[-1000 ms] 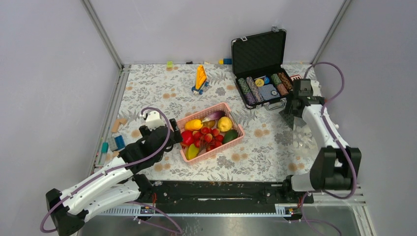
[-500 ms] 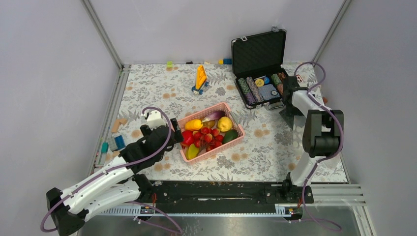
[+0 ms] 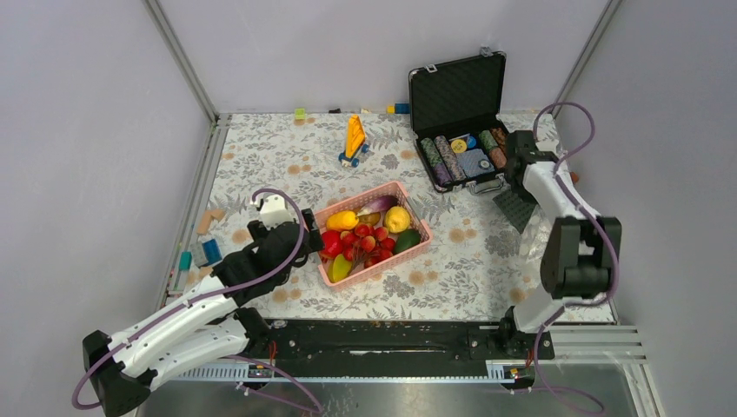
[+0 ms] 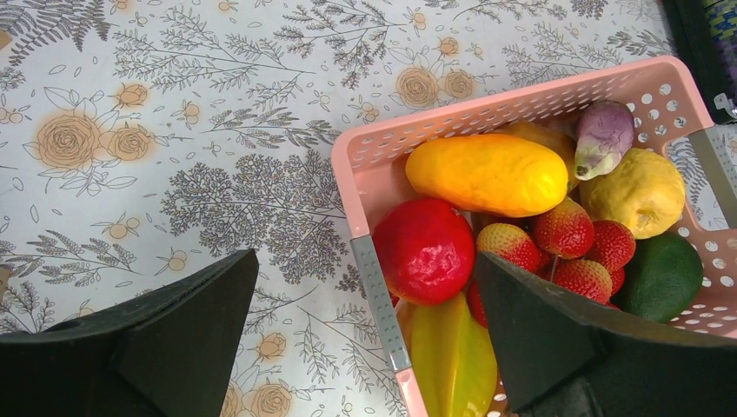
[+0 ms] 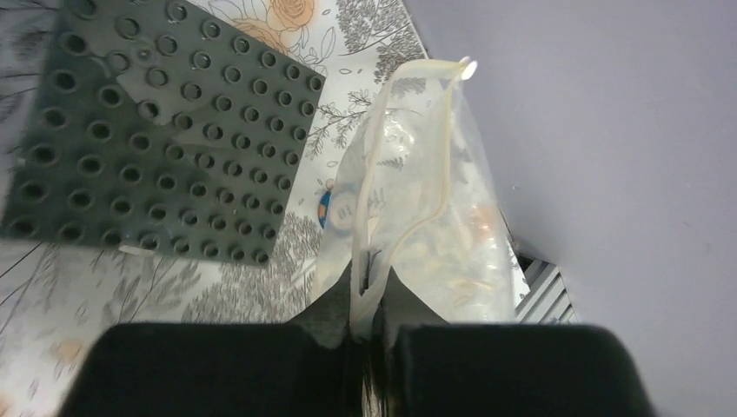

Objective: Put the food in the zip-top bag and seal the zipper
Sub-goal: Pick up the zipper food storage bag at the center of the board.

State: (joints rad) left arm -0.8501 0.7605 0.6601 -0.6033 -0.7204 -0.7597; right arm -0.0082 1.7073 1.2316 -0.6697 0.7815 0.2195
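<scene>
The left end effector (image 4: 365, 287) stands wide open, its two dark fingers (image 4: 187, 326) straddling the near corner of the one pink basket (image 4: 365, 165) without touching anything in it. The food (image 4: 487, 174) is all in that basket. The left wrist view shows one long yellow fruit, one round red fruit (image 4: 423, 249), one yellow-green ridged piece (image 4: 452, 360), one purple piece (image 4: 602, 136), one yellow lemon (image 4: 641, 191), one dark green fruit (image 4: 662, 276) and at least four strawberries (image 4: 565, 228); a pale yellow piece behind the long fruit is mostly hidden.

The right end effector (image 5: 369, 300) is closed on the zip-top bag (image 5: 417, 217), pinching it at the zipper (image 5: 363, 208). Two pale strips run away from the grip and stand apart further up. The single bag is at the right side of the floral worktop (image 3: 278, 165), just beside one grey studded baseplate (image 5: 156, 130) and close to the side wall.

Further back are one open black case (image 3: 461, 95) of poker chips and one orange toy vehicle (image 3: 354, 139)
</scene>
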